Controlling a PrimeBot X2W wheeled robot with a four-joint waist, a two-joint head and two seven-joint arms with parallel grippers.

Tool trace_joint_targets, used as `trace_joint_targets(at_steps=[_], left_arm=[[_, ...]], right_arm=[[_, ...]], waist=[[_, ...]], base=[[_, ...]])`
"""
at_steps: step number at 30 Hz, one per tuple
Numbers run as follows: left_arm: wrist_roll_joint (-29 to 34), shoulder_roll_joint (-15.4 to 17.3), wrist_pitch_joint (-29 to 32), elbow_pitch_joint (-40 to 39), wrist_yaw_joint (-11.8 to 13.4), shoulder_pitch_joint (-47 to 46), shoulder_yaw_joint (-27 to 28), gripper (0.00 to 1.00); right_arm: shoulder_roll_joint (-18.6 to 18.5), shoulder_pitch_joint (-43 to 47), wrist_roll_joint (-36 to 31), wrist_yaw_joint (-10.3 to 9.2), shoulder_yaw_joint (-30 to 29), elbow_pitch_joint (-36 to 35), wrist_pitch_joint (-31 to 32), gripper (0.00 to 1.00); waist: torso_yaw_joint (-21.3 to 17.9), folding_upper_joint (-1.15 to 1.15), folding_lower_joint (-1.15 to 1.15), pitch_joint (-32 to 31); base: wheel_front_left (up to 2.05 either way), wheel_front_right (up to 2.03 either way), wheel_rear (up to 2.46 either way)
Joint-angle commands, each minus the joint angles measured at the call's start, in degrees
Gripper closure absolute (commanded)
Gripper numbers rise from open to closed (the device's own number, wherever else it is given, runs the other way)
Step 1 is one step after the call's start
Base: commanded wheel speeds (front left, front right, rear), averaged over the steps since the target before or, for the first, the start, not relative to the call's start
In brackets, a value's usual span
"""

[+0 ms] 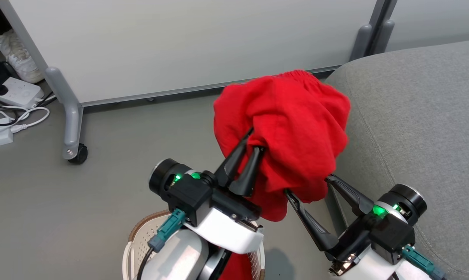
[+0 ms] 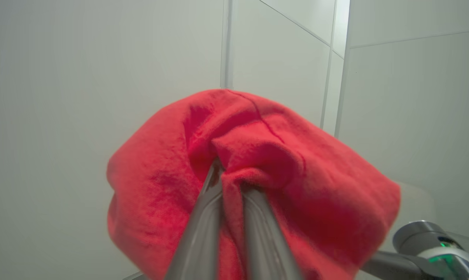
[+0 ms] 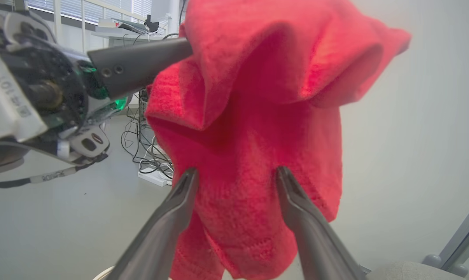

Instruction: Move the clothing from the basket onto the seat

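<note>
Red garment [image 1: 293,116], bound for seat [image 1: 413,116].
Left gripper [image 1: 256,140] clamped on it, right gripper [image 1: 307,184] agape around its hem (no hold); carry to three o'clock, well over the seat, then release.

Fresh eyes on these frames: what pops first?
The red garment, bunched in mid-air in the left gripper's shut fingers, beside the grey seat at right. The right gripper stands open, its fingers either side of the garment's hanging lower part. At the head view's bottom, the basket holds more red cloth.
</note>
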Motion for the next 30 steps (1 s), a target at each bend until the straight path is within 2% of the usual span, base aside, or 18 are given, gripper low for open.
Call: trace_joint_targets(at_steps=[1, 8, 19, 30], left_arm=[[-0.72, 0.16, -0.02, -0.32, -0.2, -1.04, -0.89, 1.0], [-2.49, 0.17, -0.02, 0.51, -0.48, -1.37, -3.92, 1.0], [-3.57, 0.16, -0.02, 3.41, -0.95, -1.84, -6.65, 1.0], [-5.05, 0.16, -0.02, 4.78, -1.56, -2.29, -9.4, 1.0]], right_arm=[[0.14, -0.95, -0.69, 0.01, 0.0, 0.44, -0.26, 0.0], [1.19, -2.07, -1.45, 0.01, 0.85, 1.57, -0.27, 0.0], [0.44, -4.43, -2.5, 0.01, 4.9, 4.1, -0.26, 0.0], [2.57, -5.47, -2.54, 0.01, 5.75, 7.82, -0.26, 0.0]], waist=[[0.35, 0.0, 0.0, 0.04], [1.11, 0.0, 0.0, 0.08], [1.45, 0.0, 0.0, -0.21], [1.88, 0.0, 0.0, -0.54]], base=[[0.0, 0.0, 0.0], [0.0, 0.0, 0.0], [0.0, 0.0, 0.0], [0.0, 0.0, 0.0]])
